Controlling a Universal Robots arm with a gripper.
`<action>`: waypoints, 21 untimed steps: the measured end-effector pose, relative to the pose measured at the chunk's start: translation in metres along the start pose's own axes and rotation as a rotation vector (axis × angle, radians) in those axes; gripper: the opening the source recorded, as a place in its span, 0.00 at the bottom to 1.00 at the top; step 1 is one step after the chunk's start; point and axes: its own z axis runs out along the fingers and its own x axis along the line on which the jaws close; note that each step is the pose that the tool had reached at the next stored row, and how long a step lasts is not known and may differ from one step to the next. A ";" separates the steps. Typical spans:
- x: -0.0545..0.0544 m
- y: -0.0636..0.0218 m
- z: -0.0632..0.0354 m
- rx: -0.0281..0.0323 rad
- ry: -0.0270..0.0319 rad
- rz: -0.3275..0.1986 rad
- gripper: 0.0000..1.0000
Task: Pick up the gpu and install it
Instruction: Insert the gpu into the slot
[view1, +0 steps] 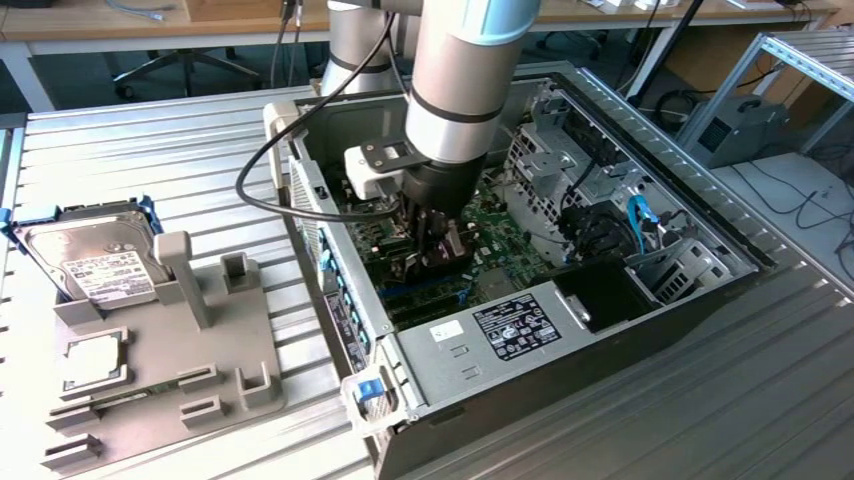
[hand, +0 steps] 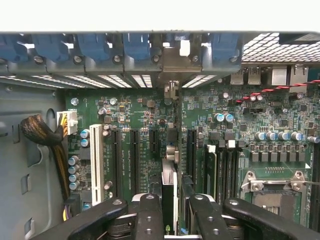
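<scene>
The gpu (hand: 171, 135) is a thin black card seen edge-on, standing upright over the green motherboard (hand: 135, 115) in line with the black expansion slots (hand: 134, 160). Its silver bracket end (hand: 172, 65) reaches the case's rear slot openings. My gripper (hand: 172, 202) is shut on the card's upper edge, one black finger (hand: 150, 215) on each side. In the exterior view the gripper (view1: 434, 235) is deep inside the open computer case (view1: 694, 215), with the gpu (view1: 450, 255) hanging below it. Whether the card sits in a slot I cannot tell.
Blue slot latches (hand: 95, 47) line the rear wall. A cable bundle (hand: 40, 132) and a white slot (hand: 96, 160) lie to one side, the processor socket (hand: 275, 192) to the other. Outside the case, a hard drive (view1: 94, 260) leans on a grey parts holder (view1: 200, 330). The power supply (view1: 507, 325) fills the case's near end.
</scene>
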 end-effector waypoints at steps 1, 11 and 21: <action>0.000 0.0000 0.0001 -0.0001 0.0002 0.000 0.26; 0.000 0.0000 0.0003 0.0002 -0.0004 0.000 0.33; -0.007 -0.0003 -0.0307 0.0002 0.0037 0.000 0.33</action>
